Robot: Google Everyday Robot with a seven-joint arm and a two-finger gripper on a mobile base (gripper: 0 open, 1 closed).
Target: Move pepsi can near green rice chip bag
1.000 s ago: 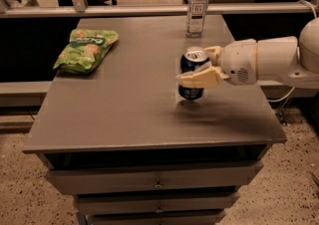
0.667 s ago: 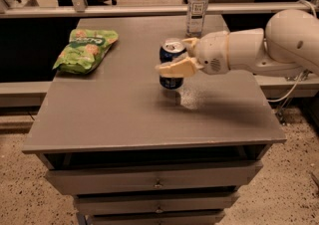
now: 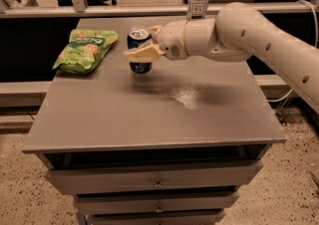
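Tabletop point(image 3: 149, 114) mid-rear: gripper point(image 3: 141, 44) clasps pepsi can point(image 3: 141, 66), seemingly lifted.

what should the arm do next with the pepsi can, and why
Probably carry it a little further left, then lower it. The gripper is shut on the pepsi can, which looks held just above the table and is close beside the green rice chip bag, with only a narrow gap between them, so a short move left before setting it down should do.

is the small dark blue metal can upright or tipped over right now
Upright: the small dark blue metal can shows its silver top facing up, sides vertical, with the gripper closed around its middle.
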